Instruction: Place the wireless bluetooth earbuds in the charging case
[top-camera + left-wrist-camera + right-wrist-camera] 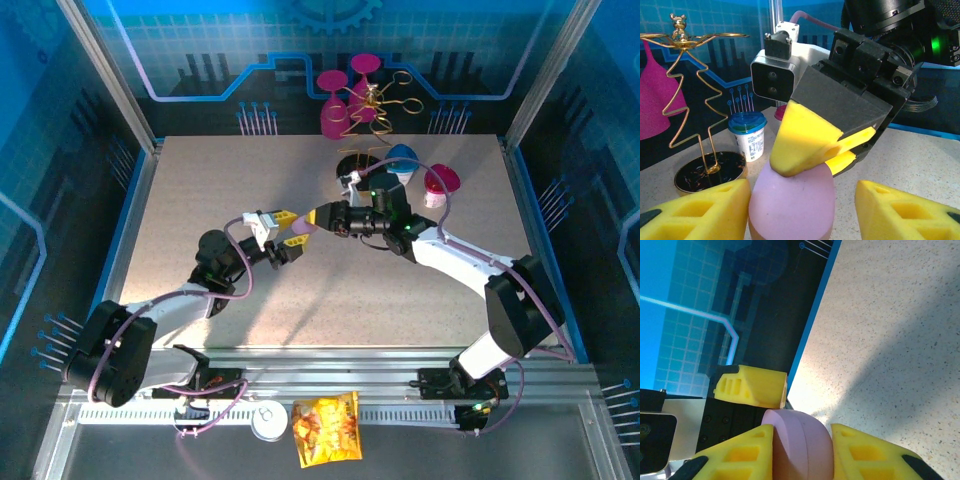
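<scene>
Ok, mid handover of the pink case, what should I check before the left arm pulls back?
1. Right gripper shut on the pink case: ok.
2. Left gripper jaws parted: ok.
3. Left fingers clear of the case: cannot tell; one stands apart, the other sits right against it.
4. Case held above the table: ok.
5. Case open: not ok, it looks shut.

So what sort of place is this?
Probably a robot test booth, not a home: blue circuit-print walls enclose a speckled table, and the left arm and right arm are bolted to a metal rail at its edge.
</scene>
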Robot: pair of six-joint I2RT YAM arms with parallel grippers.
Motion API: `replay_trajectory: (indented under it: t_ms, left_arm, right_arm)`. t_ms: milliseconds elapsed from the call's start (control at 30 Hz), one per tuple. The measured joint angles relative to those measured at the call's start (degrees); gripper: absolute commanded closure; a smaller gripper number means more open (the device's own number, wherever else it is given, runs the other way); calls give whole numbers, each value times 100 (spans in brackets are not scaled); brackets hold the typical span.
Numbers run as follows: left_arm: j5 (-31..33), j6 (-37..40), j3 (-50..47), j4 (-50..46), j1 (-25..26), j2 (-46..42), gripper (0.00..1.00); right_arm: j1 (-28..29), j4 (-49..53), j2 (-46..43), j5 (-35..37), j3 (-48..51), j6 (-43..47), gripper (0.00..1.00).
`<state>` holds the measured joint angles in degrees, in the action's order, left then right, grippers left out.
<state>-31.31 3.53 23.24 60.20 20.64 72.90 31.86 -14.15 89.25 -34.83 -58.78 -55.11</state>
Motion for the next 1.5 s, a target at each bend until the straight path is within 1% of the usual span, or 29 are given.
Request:
replay_trajectory:
  t_ms: [200,333,400,533,633,733,800,900,1000,1067,1200,1267,1367,1433,1467,1500]
  left_arm:
    - [-7,35,0,-94,0,-55,15]
    - [-46,190,0,-426,9,-179,1]
    - [-92,297,2,-728,33,-236,1]
    - [-203,632,85,-1659,195,-339,1]
    - [-302,942,289,-2444,291,-356,1]
    - [-306,1222,511,-3123,345,-354,1]
    - [-306,1349,595,-3397,367,-352,1]
    - [-306,1473,645,-3650,398,-339,1]
    - [-306,1513,662,-3797,402,-286,1]
    - [-304,1537,662,-3858,402,-269,1]
    - [-267,1547,662,-3908,407,-267,1]
    - [-118,1504,662,-3893,407,-273,1]
    - [286,1384,658,-3827,350,-356,1]
    - [686,1274,610,-3687,251,-520,1]
    - [887,1239,570,-3633,199,-616,1]
    - [1161,1178,516,-3574,142,-743,1]
  right_arm:
    - [-127,87,-133,267,201,105,92]
    - [-345,459,-256,798,413,426,92]
    - [-444,647,-304,1139,535,621,92]
    - [-640,942,-339,1808,890,931,92]
    - [-785,1029,-328,2103,1193,1025,92]
    - [-903,1012,-184,2275,1364,1062,92]
    - [-942,973,-61,2354,1438,1064,92]
    - [-957,940,129,2461,1526,1086,91]
    - [-973,905,337,2557,1541,1128,87]
    - [-997,874,402,2586,1567,1130,80]
    - [-1058,863,396,2704,1569,1196,51]
    - [-1095,909,341,2785,1572,1296,37]
    - [-1154,1071,72,2990,1572,1513,20]
    - [-1217,1187,-243,3169,1572,1725,9]
    - [-1252,1226,-387,3239,1569,1834,5]
    - [-1300,1276,-564,3340,1567,1974,3]
